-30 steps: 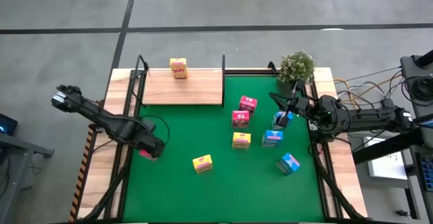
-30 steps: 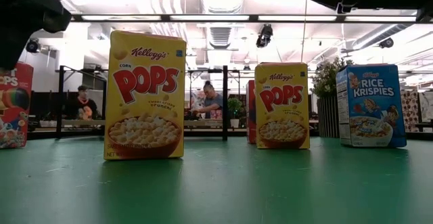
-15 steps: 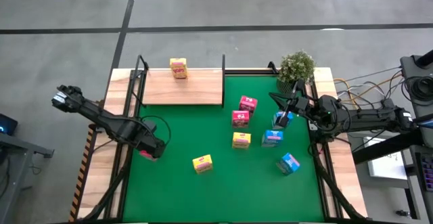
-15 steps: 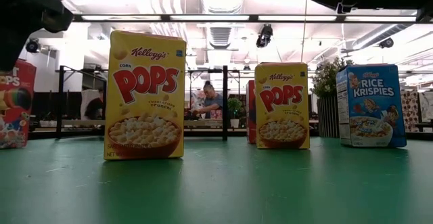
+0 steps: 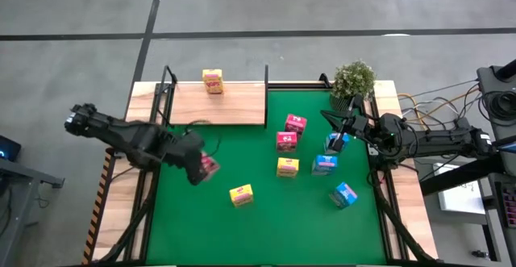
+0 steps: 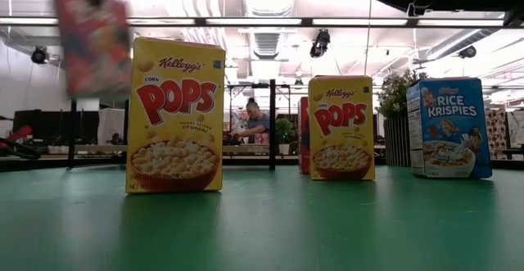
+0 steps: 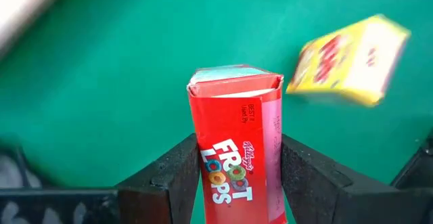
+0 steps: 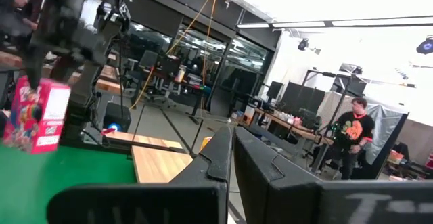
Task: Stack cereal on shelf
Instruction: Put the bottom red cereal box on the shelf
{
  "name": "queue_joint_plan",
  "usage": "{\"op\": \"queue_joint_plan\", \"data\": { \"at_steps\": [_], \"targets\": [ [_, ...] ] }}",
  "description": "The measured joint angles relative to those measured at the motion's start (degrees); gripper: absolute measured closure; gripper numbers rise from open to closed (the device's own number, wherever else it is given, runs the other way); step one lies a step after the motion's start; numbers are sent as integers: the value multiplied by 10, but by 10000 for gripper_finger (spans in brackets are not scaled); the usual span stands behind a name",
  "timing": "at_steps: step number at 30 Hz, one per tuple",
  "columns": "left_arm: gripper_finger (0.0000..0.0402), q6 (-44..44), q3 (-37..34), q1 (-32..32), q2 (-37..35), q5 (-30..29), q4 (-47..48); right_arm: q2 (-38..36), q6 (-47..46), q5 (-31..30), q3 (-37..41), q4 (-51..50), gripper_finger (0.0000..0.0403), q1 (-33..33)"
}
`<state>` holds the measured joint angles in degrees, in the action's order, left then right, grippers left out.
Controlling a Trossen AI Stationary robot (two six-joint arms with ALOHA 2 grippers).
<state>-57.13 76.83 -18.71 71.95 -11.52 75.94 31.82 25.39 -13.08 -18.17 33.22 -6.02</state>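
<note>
My left gripper (image 5: 199,168) is shut on a red-pink cereal box (image 7: 235,149) and holds it in the air over the left part of the green mat (image 5: 242,227). The same box shows blurred at upper left in the low view (image 6: 94,42). One yellow cereal box (image 5: 212,81) stands on the light-wood shelf (image 5: 218,106) at the far left. Two yellow boxes (image 5: 241,194) (image 5: 288,167), two pink ones (image 5: 286,140) and several blue ones (image 5: 325,164) stand on the mat. My right gripper (image 5: 339,135) hovers shut at the mat's right edge. My left gripper pinches the red-pink box between its two fingers (image 7: 172,176), one on each broad face (image 7: 273,173), at the box's upper end. The fingers come from above, slanting down. The box hangs below them, slightly tilted and lifted clear of the mat.
A potted plant (image 5: 353,80) stands at the far right corner. Thin black posts (image 5: 169,77) rise at the shelf's ends. Bare green mat lies along the near edge. People sit at desks in the room beyond the table (image 6: 254,119).
My left gripper has risen from the mat's left edge and gone toward the table's middle, rolling its wrist. The red-pink box, which stood on the mat by the left edge, is now lifted clear and carried along.
</note>
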Motion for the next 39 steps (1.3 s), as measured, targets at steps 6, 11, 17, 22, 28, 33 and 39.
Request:
{"op": "queue_joint_plan", "data": {
  "at_steps": [6, 11, 17, 22, 28, 33, 39],
  "targets": [
    [233, 252, 150, 91, 83, -5, 4, 0, -2, 0, 0, 0, 394, 0],
    [233, 431, 278, 159, 160, 1, 55, 0, -2, 0, 0, 0, 394, 0],
    [233, 626, 404, 229, 238, 0, 140, 0, 0, 0, 0, -4, 394, 0],
    [233, 756, 471, 291, 278, 1, 133, 0, 1, 0, 0, -4, 394, 0],
    [233, 826, 533, 378, 336, 1, 124, 0, 2, 0, 0, -4, 394, 0],
    [233, 812, 527, 449, 346, 77, 89, 2, 4, 0, 0, -5, 394, 0],
    [233, 844, 517, 493, 359, 95, 50, 5, 13, 0, 0, -5, 394, 0]
  ]
}}
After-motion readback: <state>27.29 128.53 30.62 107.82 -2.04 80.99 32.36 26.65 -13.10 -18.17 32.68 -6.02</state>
